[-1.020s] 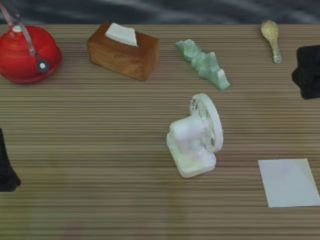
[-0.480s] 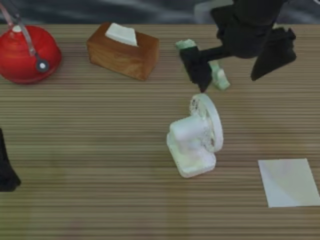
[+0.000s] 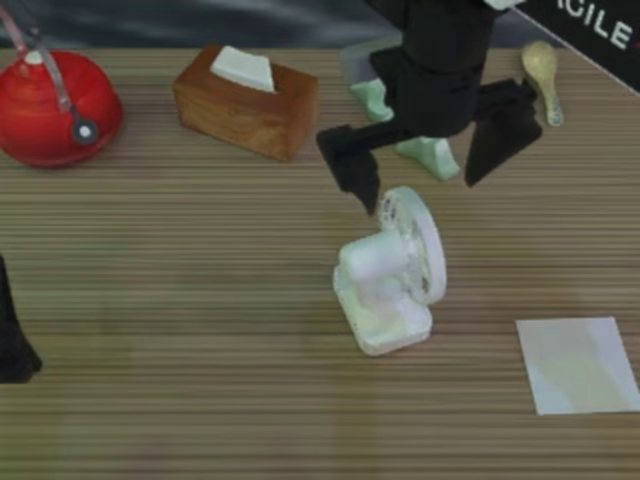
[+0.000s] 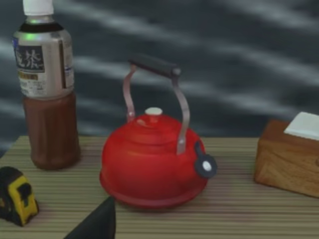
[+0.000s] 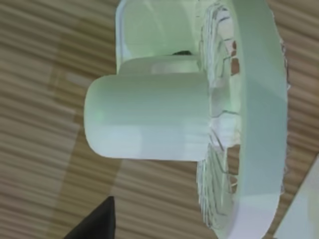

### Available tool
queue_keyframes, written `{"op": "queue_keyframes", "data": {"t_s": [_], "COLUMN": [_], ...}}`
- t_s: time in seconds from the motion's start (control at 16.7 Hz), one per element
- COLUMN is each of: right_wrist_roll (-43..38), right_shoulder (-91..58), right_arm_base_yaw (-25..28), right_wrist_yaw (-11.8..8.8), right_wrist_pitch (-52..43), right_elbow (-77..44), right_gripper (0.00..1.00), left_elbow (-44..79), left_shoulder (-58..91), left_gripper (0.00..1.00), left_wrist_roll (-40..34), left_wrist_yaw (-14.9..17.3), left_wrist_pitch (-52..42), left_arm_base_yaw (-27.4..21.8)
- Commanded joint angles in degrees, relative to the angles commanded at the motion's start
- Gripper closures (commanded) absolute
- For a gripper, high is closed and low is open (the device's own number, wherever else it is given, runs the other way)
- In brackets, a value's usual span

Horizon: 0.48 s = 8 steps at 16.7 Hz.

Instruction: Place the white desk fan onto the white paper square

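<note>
from above, the white desk fan (image 3: 388, 275) stands mid-table, well left of the white paper square (image 3: 578, 364), and looks light, rigid and slick, so its chunky motor housing seems the safest hold. the right gripper (image 3: 432, 160) hangs spread wide just behind its grille, touching nothing; the left gripper (image 3: 12, 340) sits parked at the left edge, fingers impossible to judge. the right wrist view shows the fan (image 5: 199, 109) close below, housing centred.

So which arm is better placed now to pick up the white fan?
The right arm. Its pincer is open just above the white desk fan, and the white paper square lies on the table's right. The left pincer sits parked at the left edge.
</note>
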State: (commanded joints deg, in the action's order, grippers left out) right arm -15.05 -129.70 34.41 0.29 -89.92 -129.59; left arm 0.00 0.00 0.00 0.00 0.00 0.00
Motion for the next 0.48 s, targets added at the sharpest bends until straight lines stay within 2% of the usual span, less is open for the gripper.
{"op": "queue_keyframes", "data": {"t_s": [0.24,0.48], "right_wrist_roll": [0.1,0.1], "right_shoulder": [0.3,1.4], "right_arm_base_yaw": [-0.2,-0.1], "right_wrist_yaw": [0.0,0.0], "right_wrist_pitch": [1.1,8.1], "right_elbow": [1.1,9.8], "right_gripper": [0.0,0.0], "left_elbow": [0.0,0.0], "left_shoulder": [0.0,0.0], "left_gripper": [0.0,0.0], "left_wrist_roll": [0.0,0.0], "left_wrist_yaw": [0.0,0.0], "left_wrist_pitch": [0.0,0.0], "left_arm_base_yaw": [0.0,0.0]}}
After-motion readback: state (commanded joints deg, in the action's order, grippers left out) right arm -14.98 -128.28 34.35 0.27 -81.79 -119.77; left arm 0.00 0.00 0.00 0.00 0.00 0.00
